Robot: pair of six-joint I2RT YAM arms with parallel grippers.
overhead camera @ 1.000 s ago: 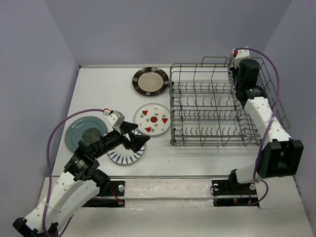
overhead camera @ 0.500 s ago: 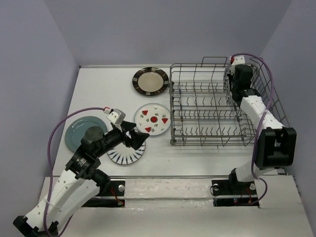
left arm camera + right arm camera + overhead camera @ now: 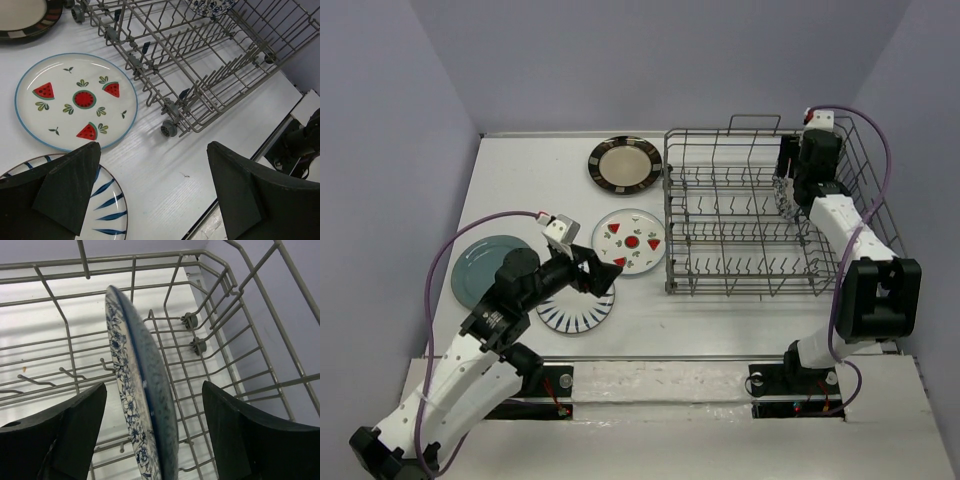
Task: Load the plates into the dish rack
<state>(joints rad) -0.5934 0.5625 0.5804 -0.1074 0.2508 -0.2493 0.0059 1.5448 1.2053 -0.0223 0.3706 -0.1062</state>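
Seen from overhead, the dish rack (image 3: 740,222) is sitting on the right half of the white table (image 3: 520,180), and four of the five plates are lying flat to its left. The brown-rimmed plate (image 3: 625,165) is resting toward the far side, just beside the rack's far-left corner; the teal plate (image 3: 480,265) is lying near the table's left edge, partly hidden behind my left arm; the watermelon-slice plate (image 3: 630,242) is sitting just left of the rack's near corner; the blue-striped plate (image 3: 575,312) is lying just beside it on the near side, and I cannot tell whether their rims are touching.

I am holding the left gripper (image 3: 152,155) above those last two plates. Its jaws are standing wide apart and gripping nothing; the striped plate's rim is showing under the left finger (image 3: 60,190) in the wrist view.

My right gripper (image 3: 154,386) is reaching into the rack's far right end, where the blue-and-white ornate plate (image 3: 131,410) is standing on edge among the wires, leaning slightly. Its jaws are spread to either side of the plate with a gap showing on both sides; neither finger is touching the plate in the wrist view. How its lower rim is seated among the tines is cut off at the bottom edge there.
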